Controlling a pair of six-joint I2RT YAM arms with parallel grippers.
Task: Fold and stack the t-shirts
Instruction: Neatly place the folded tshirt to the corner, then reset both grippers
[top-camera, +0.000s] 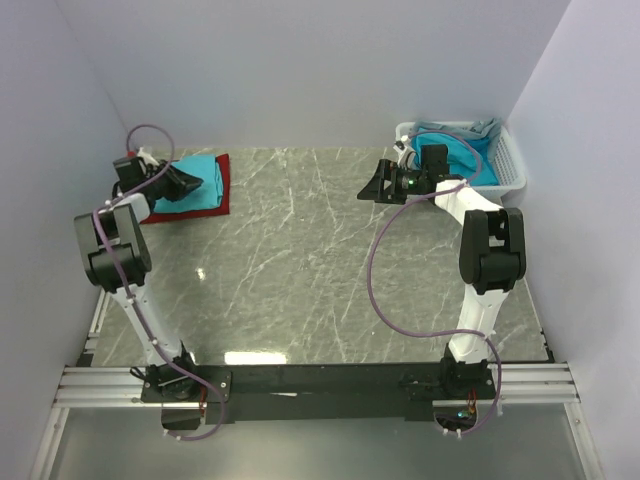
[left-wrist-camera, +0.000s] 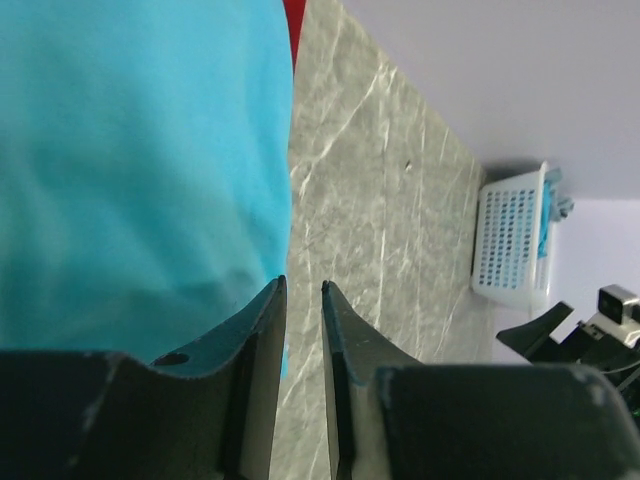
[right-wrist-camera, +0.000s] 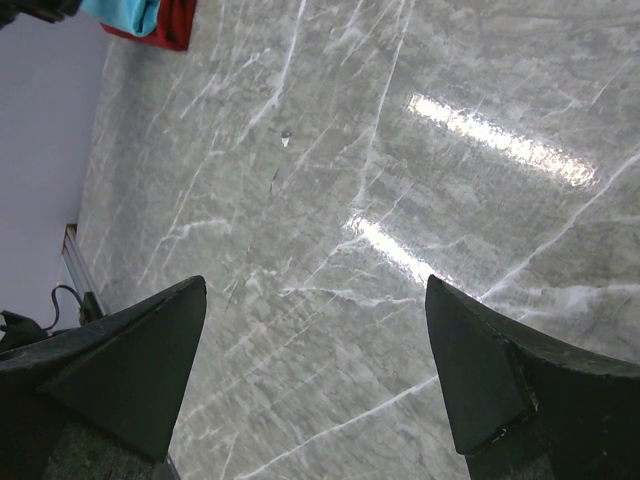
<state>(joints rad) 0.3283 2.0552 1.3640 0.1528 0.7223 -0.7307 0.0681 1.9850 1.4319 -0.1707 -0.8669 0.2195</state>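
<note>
marble table (top-camera: 320, 260), one turquoise shirt (left-wrist-camera: 140, 150) on one red shirt (top-camera: 222, 180), left hand (left-wrist-camera: 304, 285) barely apart, right hand (right-wrist-camera: 315, 285) wide

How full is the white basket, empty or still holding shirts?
Not empty: turquoise cloth sits bunched inside the white basket, showing above its rim in the top view. How many shirts that is, cannot tell.

Marble table (top-camera: 300, 270) bears red t-shirt (top-camera: 224, 185) and basket (top-camera: 513, 168).
</note>
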